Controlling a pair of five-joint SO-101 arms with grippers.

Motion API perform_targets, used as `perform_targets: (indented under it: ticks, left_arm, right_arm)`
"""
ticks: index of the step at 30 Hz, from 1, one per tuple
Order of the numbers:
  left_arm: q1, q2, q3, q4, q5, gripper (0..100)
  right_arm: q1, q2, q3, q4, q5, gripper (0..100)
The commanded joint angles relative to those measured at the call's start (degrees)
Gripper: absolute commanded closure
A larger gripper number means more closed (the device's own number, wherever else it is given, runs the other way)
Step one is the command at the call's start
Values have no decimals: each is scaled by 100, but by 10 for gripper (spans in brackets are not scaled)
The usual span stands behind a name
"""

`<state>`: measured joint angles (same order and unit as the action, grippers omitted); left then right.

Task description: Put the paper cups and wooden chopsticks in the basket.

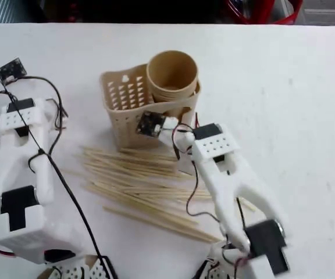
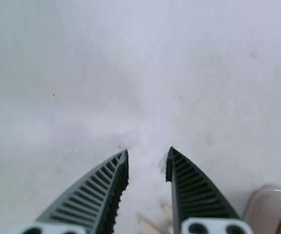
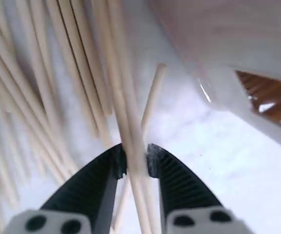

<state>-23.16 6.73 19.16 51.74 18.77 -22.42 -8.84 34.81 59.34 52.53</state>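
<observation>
Right gripper (image 3: pixel 136 160) — fingers clamped on two chopsticks (image 3: pixel 123 112) in the pile beside the basket (image 1: pixel 121 116); paper cups (image 1: pixel 172 72) sit inside. Left gripper (image 2: pixel 147 163) — fingers apart over the table (image 2: pixel 130 73). Risk: smooth round sticks may slip out on lifting.

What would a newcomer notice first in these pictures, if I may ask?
The fan of wooden chopsticks strewn on the table in front of the basket, which holds stacked paper cups at one end. Next, the right gripper, pinching chopsticks beside the basket.
</observation>
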Motion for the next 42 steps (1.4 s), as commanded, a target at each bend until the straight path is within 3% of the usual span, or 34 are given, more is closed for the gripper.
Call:
perform_targets:
  ticks: [1,9,18,25,28,34,39,42]
  left_arm:
    - [-22,-119,-70,-114,62,849]
    - [-22,-119,-53,-114,62,849]
    - [-22,-119,-35,-114,62,849]
    - [-22,-119,-62,-114,62,849]
    - [-22,-119,-53,-114,62,849]
    - [-31,-119,-35,-114,62,849]
    - [-48,-119,-44,-114,62,849]
    - [-48,-119,-35,-114,62,849]
  right_arm:
    - [-127,-1648,-79,760,-158,982]
    - [-400,-3530,-97,1780,-404,982]
    - [-470,-3846,-97,2281,-290,982]
    - [-1824,-4585,-853,3160,-914,982]
    - [-1956,-4576,-1380,3073,-1275,982]
    - [-1956,-4277,-2224,1886,-2444,982]
    - [-1965,-4040,-2374,-804,-4132,982]
    - [-1956,-3723,-2382,-2299,-4563,982]
